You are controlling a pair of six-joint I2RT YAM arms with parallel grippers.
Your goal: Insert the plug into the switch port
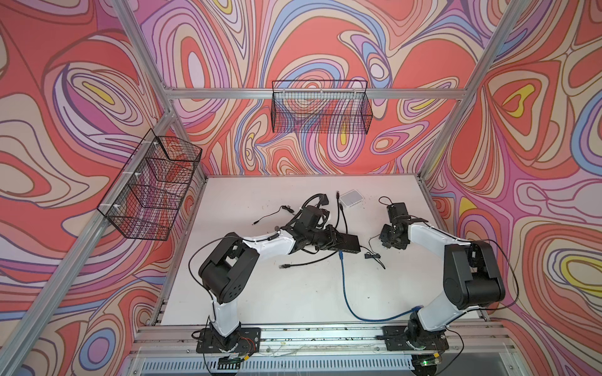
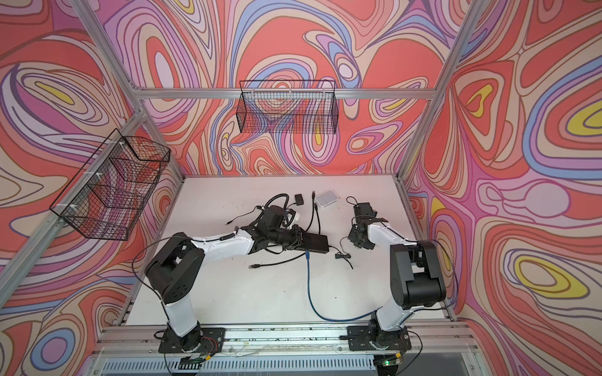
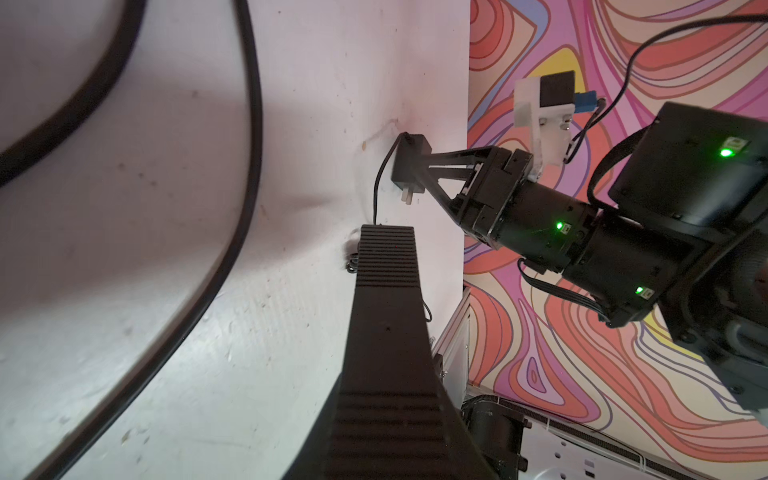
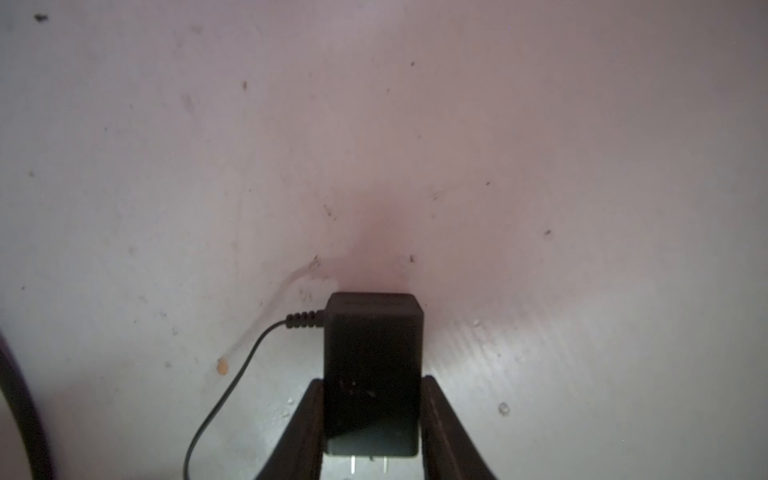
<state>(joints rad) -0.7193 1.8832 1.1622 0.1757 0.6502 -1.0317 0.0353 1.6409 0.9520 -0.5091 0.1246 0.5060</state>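
On a white tabletop (image 1: 293, 293) ringed by swirl-patterned walls and two wire baskets (image 1: 321, 110), two robot arms face a scatter of network gear. Both top views show the left arm (image 1: 270, 245) stretched toward the centre, where the left gripper (image 1: 337, 241) meets the near end of a black switch (image 1: 350, 242) sloping down toward the table. Its jaws are drawn together, and they pinch the switch.

The right arm (image 1: 430, 237) bends down beside that switch, clear of it. The right gripper (image 4: 374, 380) is clamped on a black power adapter (image 4: 374, 353), one finger pressed to each side. It holds the adapter low over the tabletop, and contact with the surface cannot be made out. The adapter's metal prongs (image 4: 354, 464) point back toward the wrist camera, and a thin cord (image 4: 232, 386) curls away from its side.

A white switch (image 1: 352, 198) sits farther back, near the rear wall.

A blue cable (image 1: 345, 293) runs from beside the right arm's base across the table. The blue plug (image 1: 340, 255) meets the black switch's front face, but how deep it sits cannot be told. A black cable (image 1: 309, 262) lies loose in front of the left arm, and its plug (image 1: 282, 266) rests free on the table.
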